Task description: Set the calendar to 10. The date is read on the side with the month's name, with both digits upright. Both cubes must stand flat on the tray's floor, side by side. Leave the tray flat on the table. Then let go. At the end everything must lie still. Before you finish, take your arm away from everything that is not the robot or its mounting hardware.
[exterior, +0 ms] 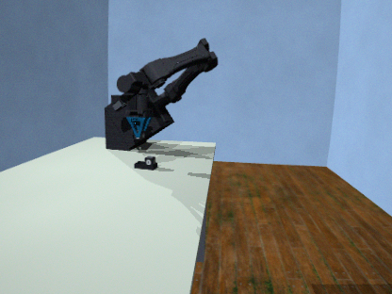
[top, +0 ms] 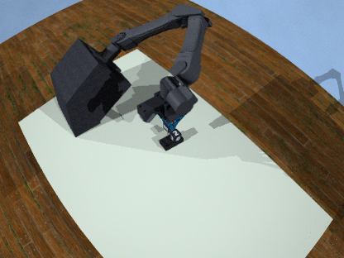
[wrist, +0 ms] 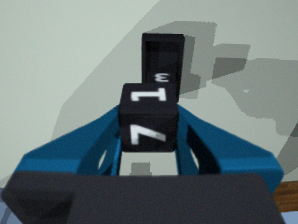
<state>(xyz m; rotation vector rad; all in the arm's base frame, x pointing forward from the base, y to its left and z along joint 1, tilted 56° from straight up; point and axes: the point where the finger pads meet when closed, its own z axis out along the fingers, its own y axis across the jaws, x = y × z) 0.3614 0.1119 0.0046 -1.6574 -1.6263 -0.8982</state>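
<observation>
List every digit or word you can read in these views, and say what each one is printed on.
"1": far face of the cube held in the gripper, wrist view.
"7": that cube's nearer face.
"3": on the cube in the tray.
"2": top face of a cube, top view.
Month name: not readable in any view.

Dark grey jointed arm [top: 188, 50] with a blue-fingered hand [wrist: 150, 145].
</observation>
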